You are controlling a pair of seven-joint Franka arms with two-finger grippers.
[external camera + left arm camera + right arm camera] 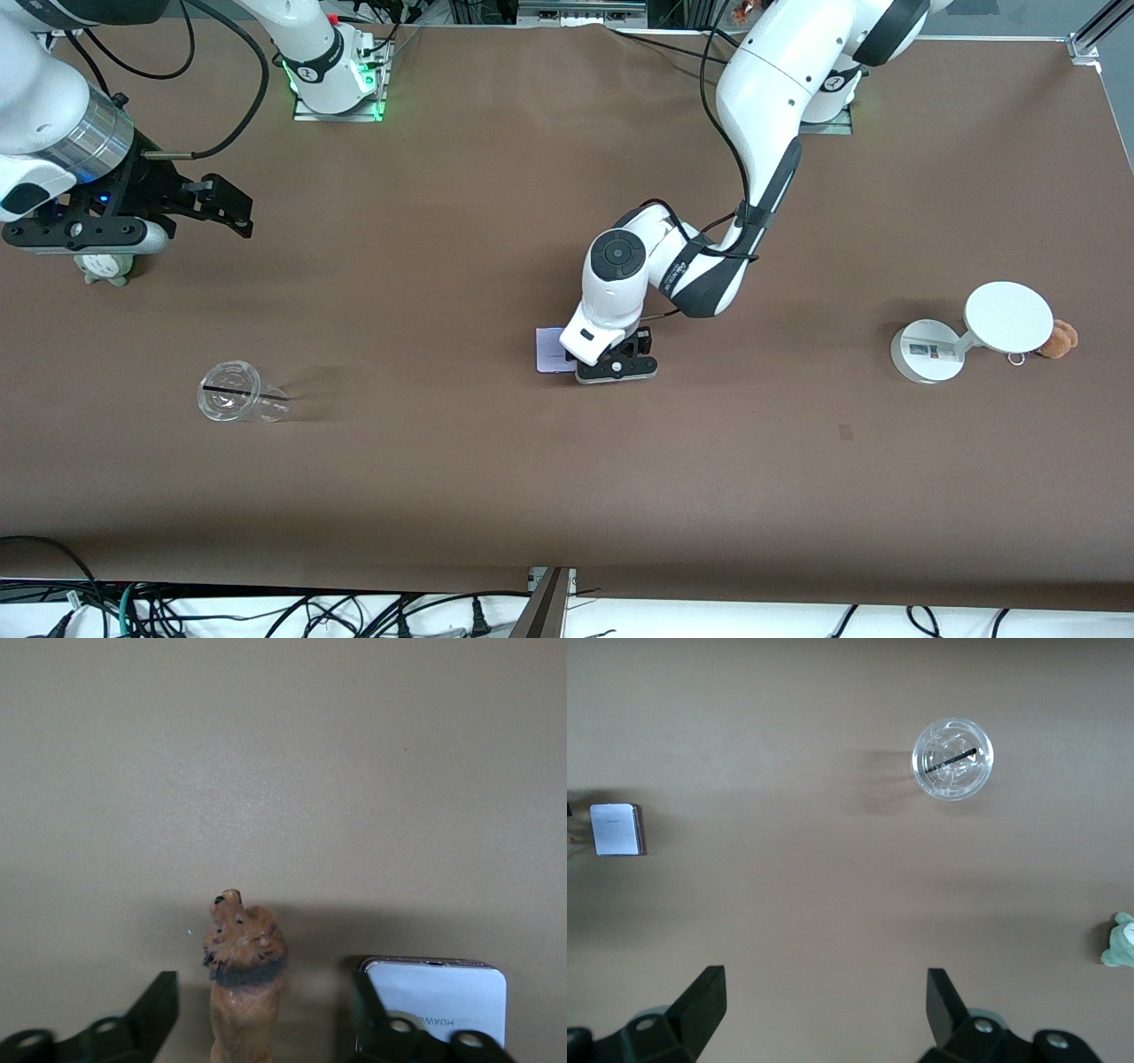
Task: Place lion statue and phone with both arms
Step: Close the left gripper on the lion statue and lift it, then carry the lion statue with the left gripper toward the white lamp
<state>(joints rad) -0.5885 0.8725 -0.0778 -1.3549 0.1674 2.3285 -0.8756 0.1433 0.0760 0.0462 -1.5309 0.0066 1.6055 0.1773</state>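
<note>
The clear plastic cup (232, 401) lies nearest the camera, toward the right arm's end of the tabletop (567, 496), and plays no part in this step.

The left end effector (617, 363) is down at the tabletop's middle with its fingers (151, 1014) spread either side of the lion statue (241, 979); a visible gap remains on both sides, so nothing is pinched yet. The phone (553, 349) lies flat just beside the statue, close against one finger.

To do the grasp well, judging from this: keep the statue centred between the fingers so both pads meet it together, since it is narrow and could tip. Close slowly, without dragging the phone or catching its edge.

The right end effector (217, 206) waits, spread and empty, over its own end of the tabletop, above a grey-green plush (104, 268).

A white disc stand (974, 332) and a tan plush (1059, 339) sit toward the left arm's end.
</note>
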